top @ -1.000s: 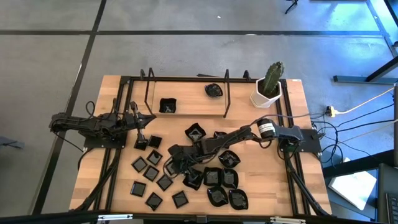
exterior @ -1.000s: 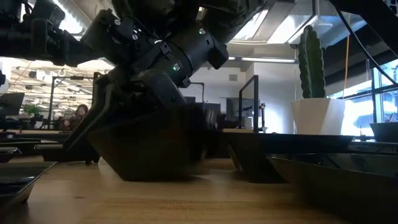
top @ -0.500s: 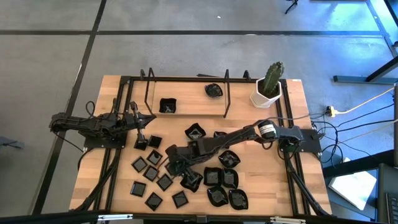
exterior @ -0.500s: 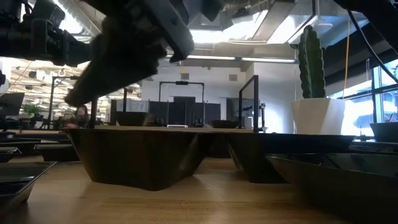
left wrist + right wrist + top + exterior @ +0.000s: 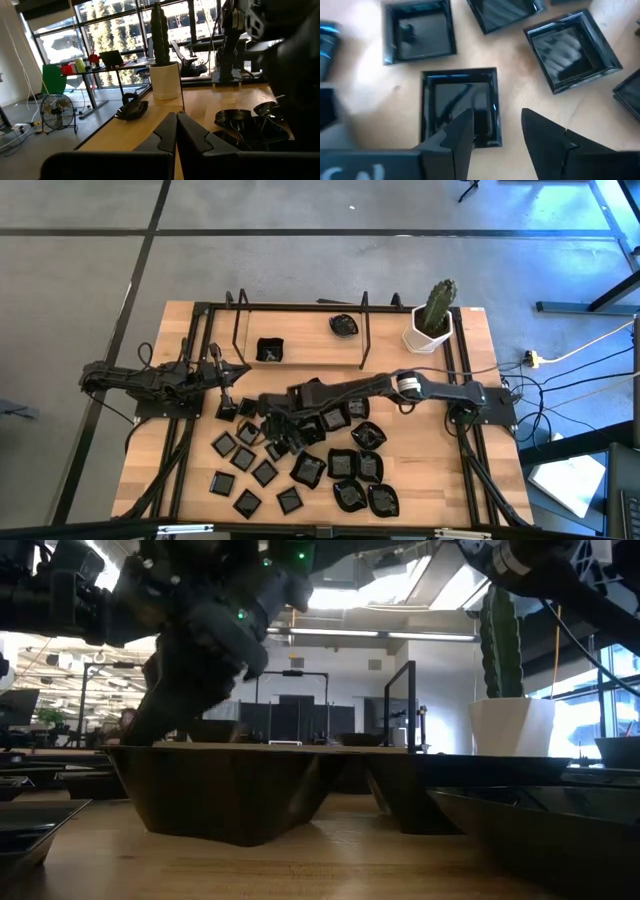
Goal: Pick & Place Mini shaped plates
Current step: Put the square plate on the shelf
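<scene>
Overhead, the table (image 5: 190, 485) is a pale wooden top with dark rails running along its edges and a black wire rack (image 5: 300, 330) across its far side. It stands on a grey floor (image 5: 80, 280) crossed by dark lines. A white pot holding a cactus (image 5: 433, 320) sits at the far right corner, and cables trail off the right edge.

The mini shaped plates (image 5: 300, 465) lie scattered over the near half of the table: small flat squares toward the left, raised-rim squares and wavy-edged ones toward the right. Two more rest on the far strip inside the rack.

The right hand (image 5: 495, 132) hangs with its fingers spread just above a raised-rim square plate (image 5: 460, 107), holding nothing; other square plates lie close around it. Its arm stretches from the right side across the middle of the table. The left hand (image 5: 176, 131) waits at the left side with its fingers pressed together, empty.

From table height, the room behind is an open office with ceiling lights, desks and dark frames. The left wrist view shows tall windows, a floor fan (image 5: 52, 112) and a green board (image 5: 54, 79). No writing or brand mark can be read anywhere.
</scene>
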Available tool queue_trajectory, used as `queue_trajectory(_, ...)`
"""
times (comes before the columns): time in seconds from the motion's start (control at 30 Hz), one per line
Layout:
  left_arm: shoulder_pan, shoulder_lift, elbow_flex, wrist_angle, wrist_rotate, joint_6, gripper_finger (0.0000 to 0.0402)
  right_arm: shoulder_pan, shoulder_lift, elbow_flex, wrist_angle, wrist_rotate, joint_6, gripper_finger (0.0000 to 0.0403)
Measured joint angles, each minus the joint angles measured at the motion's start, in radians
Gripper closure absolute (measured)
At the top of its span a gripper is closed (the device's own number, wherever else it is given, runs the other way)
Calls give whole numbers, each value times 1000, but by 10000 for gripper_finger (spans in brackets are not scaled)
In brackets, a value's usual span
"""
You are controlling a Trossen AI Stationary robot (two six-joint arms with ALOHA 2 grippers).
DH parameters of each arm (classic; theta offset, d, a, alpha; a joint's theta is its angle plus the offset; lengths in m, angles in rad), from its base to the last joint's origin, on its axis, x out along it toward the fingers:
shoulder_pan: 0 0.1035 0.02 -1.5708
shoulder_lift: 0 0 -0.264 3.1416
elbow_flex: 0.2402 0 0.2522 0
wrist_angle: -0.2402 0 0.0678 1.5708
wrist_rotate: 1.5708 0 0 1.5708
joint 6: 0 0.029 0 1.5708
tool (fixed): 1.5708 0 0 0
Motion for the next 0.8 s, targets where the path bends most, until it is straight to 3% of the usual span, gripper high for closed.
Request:
queue_trajectory(0.1,0,0,0,0,0,12,397,-9,-6,1,-23,-54,9,237)
queue_trajectory(0.47,0,0,0,0,0,28,397,12,-6,1,-4,-1,-54,237)
queue_trajectory(0.8,0,0,0,0,0,27,395,-16,19,1,32,-71,-49,237)
